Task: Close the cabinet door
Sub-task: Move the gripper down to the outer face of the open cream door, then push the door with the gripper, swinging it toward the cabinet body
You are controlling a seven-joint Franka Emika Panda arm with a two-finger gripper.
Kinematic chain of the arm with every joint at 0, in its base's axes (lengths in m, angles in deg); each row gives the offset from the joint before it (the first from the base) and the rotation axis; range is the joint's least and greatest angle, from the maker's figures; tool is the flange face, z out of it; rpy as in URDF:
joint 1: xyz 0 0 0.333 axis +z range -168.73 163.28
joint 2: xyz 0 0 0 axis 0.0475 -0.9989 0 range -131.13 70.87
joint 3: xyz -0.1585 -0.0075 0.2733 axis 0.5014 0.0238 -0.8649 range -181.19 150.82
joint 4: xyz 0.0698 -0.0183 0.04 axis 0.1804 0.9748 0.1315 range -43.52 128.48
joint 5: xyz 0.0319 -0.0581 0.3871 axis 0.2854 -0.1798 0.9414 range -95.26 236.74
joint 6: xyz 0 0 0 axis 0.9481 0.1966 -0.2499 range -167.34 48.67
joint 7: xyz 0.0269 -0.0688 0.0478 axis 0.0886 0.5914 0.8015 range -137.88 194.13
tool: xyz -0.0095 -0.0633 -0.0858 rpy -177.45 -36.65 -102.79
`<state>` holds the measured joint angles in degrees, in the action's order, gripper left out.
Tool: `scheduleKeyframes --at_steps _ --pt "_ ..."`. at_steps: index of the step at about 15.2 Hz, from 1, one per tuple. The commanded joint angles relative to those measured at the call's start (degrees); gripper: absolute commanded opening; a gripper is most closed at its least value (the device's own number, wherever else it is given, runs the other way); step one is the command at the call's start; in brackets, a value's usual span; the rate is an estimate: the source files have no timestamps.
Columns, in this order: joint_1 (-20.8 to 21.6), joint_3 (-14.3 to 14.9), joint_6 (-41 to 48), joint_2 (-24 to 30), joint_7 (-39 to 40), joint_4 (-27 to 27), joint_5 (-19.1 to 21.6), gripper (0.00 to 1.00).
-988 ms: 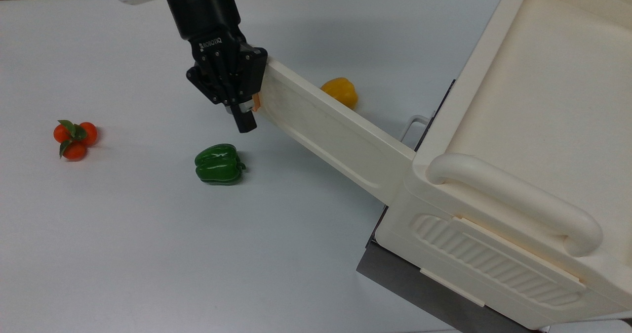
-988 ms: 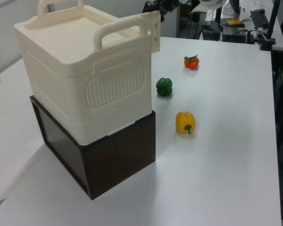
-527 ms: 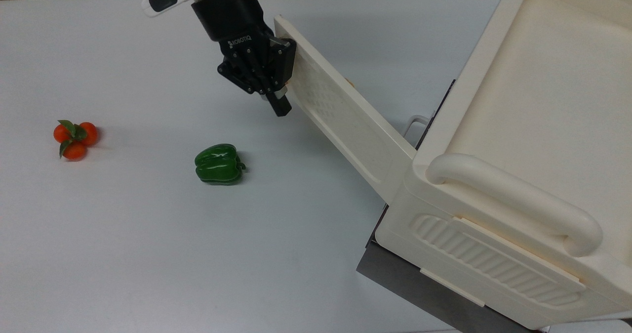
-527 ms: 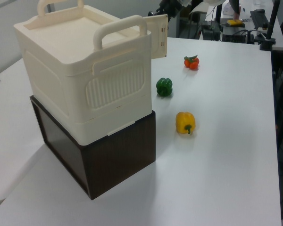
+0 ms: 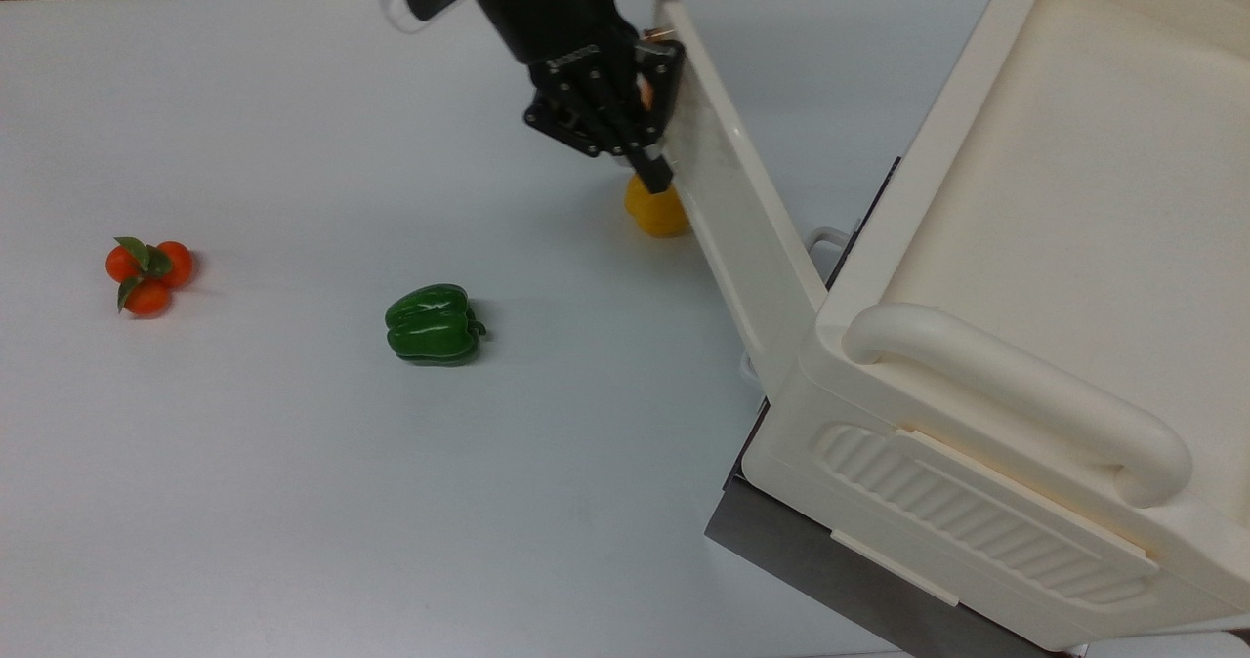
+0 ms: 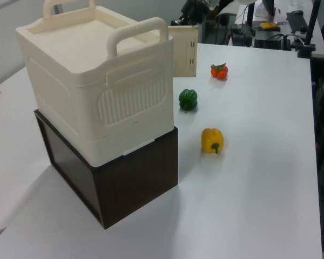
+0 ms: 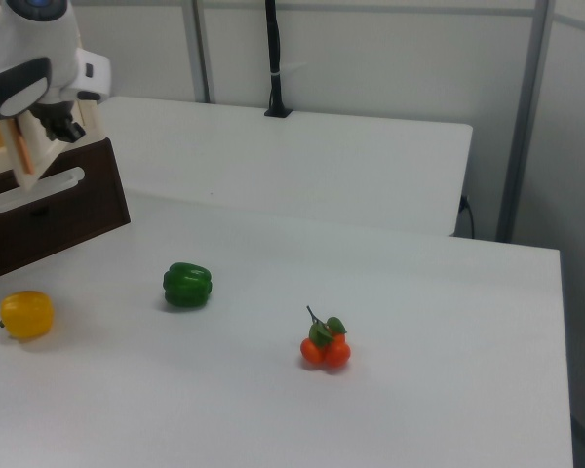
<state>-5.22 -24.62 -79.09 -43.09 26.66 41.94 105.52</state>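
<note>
Item 1: claw, black, set against the free end of the cabinet door; its fingers are together, and the copper handle sits partly hidden behind it.
Item 2: cabinet door, hinged to the cabinet, partly open, swung nearer the cabinet front than 0.5 s ago.
Item 3: cabinet, cut off at the top view's right edge, on a dark base.
Item 4: yellow pepper, half hidden behind the door and claw in the top view; 0.5 s ago it was almost fully covered.
Item 5: green pepper, mid-worktop, unmoved.
Item 6: 3 tomatoes, near the top view's left worktop edge, unmoved.
</note>
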Motion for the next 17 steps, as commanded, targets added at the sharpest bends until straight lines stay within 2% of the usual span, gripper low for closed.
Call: scheduleKeyframes --at_steps 1,8,11,15,17 --pt "-0.1 -3.0 1.3 1.0 -0.4 0.7 -1.4 0.00" --pt "0.2 -8.4 0.1 0.7 -1.0 0.6 -1.9 0.00" --pt "0.3 -11.7 -2.8 0.3 -1.7 0.6 -3.3 0.00" --pt "0.6 -14.5 -7.7 -0.7 -2.6 0.9 -4.7 0.00" --pt "1.6 -14.9 -10.7 -1.2 -2.6 1.2 -5.0 0.00"
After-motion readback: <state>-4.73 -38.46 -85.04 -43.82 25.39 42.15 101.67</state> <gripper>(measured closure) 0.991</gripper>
